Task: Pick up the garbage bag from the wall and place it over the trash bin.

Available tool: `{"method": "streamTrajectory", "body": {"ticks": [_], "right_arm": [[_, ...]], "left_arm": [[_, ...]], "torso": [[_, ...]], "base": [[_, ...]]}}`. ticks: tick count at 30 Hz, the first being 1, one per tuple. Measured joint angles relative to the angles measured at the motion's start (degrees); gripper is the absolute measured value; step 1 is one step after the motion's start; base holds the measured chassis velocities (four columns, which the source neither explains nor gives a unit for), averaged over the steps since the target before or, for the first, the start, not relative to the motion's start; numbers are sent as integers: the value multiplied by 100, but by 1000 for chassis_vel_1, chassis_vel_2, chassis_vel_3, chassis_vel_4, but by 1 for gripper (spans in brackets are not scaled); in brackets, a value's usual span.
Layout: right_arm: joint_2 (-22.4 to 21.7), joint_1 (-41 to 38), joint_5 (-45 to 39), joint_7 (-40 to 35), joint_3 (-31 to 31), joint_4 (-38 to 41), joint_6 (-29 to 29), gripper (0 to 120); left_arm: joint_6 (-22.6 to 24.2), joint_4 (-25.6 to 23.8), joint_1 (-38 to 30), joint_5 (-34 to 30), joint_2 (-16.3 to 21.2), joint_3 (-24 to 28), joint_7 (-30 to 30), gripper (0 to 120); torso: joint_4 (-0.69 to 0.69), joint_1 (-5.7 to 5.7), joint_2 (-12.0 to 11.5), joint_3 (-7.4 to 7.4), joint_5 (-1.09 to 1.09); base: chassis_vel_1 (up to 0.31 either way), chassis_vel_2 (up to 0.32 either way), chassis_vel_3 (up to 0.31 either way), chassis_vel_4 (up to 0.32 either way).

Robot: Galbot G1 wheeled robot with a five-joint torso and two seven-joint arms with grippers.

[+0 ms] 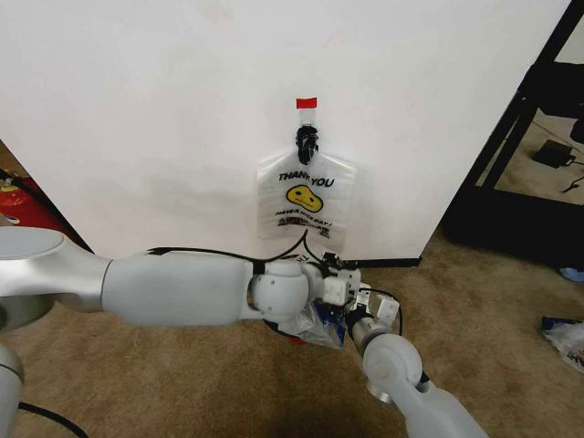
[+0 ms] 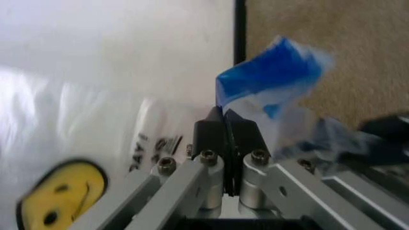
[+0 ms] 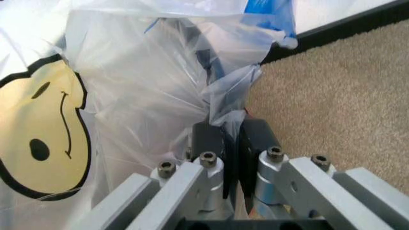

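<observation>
Both arms are down low in front of the wall (image 1: 164,109), meeting just below the flat bag (image 1: 307,194) that hangs from the black hook (image 1: 306,141) under a small strip of red tape (image 1: 307,101). That hanging bag carries the same smiley and "THANK YOU" print, and it is untouched.

The garbage bag (image 1: 321,324) is the crumpled one lower down, bunched between the two grippers directly beneath the hanging bag, close to the black baseboard (image 1: 388,263) and over the tan carpet (image 1: 474,301). A sliver of red (image 1: 290,338) peeks out just under it (I cannot tell what it belongs to).

The left gripper (image 2: 225,125) comes in from the left side of the hanging bag, its black fingers pressed tight together with a thin fold of the garbage bag's plastic running between them; a blue patch (image 2: 268,76) flares up just past the fingertips. The right gripper (image 3: 229,136) reaches up from below, its fingers narrowed onto a twist of the translucent plastic, with the yellow smiley (image 3: 41,129) stretched alongside it.
</observation>
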State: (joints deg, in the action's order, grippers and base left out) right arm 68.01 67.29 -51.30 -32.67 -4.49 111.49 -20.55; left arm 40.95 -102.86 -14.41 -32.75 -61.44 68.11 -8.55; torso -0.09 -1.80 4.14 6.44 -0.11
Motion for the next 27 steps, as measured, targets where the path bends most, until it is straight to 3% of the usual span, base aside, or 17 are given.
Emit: {"method": "streamTrajectory", "body": {"ticks": [4,9,17,22,27], "right_arm": [[-25,112,109,95,-23,43,97,1],[-79,280,177,185,-98,87,175,1],[-98,486,192,363,-179,173,371,1],[-151,690,343,552,-224,319,551,1],[-226,889,738,1032,-227,396,853,1]], "left_arm": [[106,153,134,-310,-40,-251,-250,0],[133,478,372,-261,64,-556,-374,0],[136,519,594,-222,461,-808,-399,0],[131,536,840,-250,899,-981,-317,0],[127,445,1045,-265,1186,-1093,-234,0]], "torso": [[0,0,0,0,1],[0,0,0,0,0],[1,0,0,0,0],[1,0,0,0,-2],[0,0,0,0,-3]], "base": [[0,0,0,0],[0,0,0,0],[0,0,0,0],[0,0,0,0],[0,0,0,0]]}}
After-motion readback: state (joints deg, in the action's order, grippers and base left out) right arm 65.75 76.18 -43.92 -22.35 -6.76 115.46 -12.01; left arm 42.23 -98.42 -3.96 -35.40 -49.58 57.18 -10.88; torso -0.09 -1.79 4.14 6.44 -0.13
